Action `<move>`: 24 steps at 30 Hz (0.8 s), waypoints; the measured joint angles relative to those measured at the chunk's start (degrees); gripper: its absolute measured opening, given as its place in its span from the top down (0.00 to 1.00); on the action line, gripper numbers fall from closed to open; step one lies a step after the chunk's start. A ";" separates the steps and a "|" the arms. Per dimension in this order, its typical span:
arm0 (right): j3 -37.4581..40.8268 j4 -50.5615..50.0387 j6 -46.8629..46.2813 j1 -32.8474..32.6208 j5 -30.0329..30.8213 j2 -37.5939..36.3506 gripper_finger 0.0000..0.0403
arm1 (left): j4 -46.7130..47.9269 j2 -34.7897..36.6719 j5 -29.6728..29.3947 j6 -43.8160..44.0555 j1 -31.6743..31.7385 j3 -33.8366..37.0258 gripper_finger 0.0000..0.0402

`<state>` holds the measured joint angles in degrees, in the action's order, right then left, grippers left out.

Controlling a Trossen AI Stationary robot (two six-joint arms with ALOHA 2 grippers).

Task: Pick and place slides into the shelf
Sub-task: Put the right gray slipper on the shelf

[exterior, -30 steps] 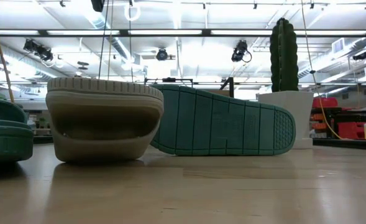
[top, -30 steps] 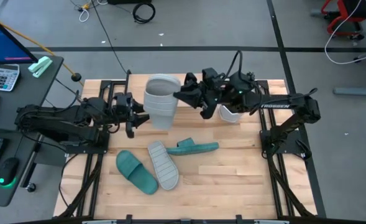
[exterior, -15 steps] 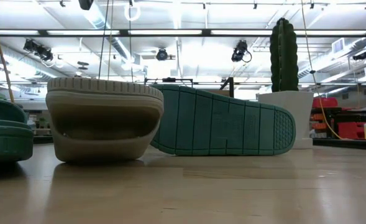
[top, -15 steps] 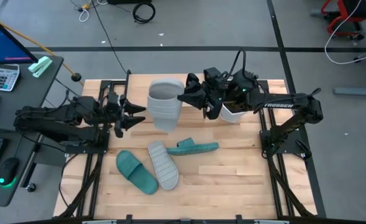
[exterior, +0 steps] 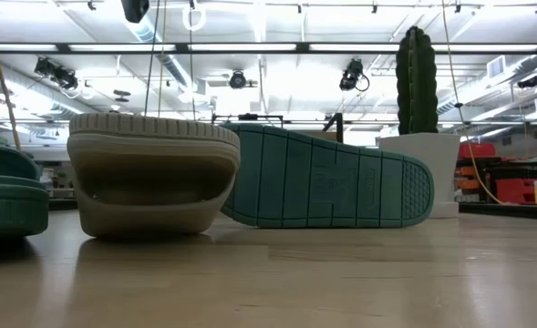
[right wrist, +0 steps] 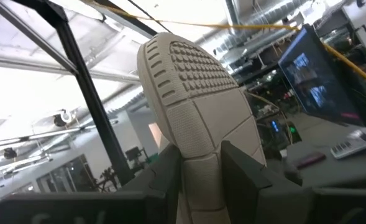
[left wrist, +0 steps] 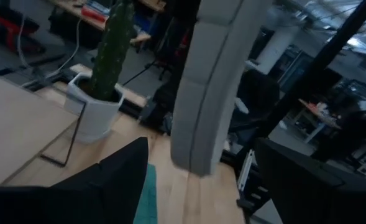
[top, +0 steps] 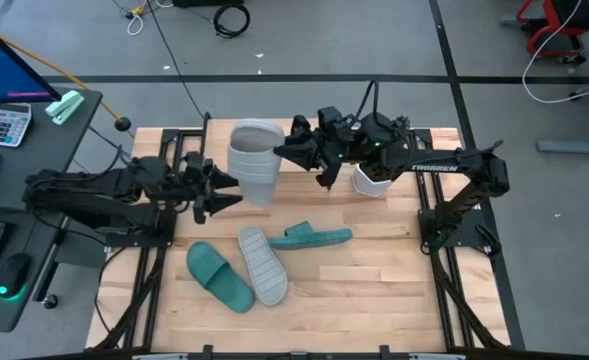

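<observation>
High view has the right gripper (top: 286, 150) clamped on a pale grey-white slide (top: 253, 162) held above the table's far edge, left gripper (top: 217, 190) spread empty beside it; keep that grip firm toward the shelf, seen in the left wrist view

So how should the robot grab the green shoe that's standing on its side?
Probably by the long edge that points up. The green slide stands on its side, its ribbed sole a flat wall in the low view, so a gripper coming straight down could pinch the sole from both faces. The pale slide lies close beside it, so aim near the far end.
</observation>
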<state>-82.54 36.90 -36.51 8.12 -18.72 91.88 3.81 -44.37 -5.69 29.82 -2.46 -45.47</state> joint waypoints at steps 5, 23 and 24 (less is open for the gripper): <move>-0.02 1.01 -0.92 -0.04 -0.04 0.18 0.76 | -2.65 -1.33 0.02 -0.08 1.28 0.00 0.25; -0.02 1.51 -1.46 -0.02 -0.90 0.28 0.76 | -12.80 -10.15 2.54 -1.16 2.41 -0.04 0.39; -0.02 1.51 -1.46 -0.02 -0.92 0.28 0.76 | -13.14 -10.34 2.54 -1.84 2.41 -0.04 0.42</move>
<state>-82.56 38.41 -37.98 8.10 -19.64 92.16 -9.32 -54.71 -3.16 27.99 -0.05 -45.52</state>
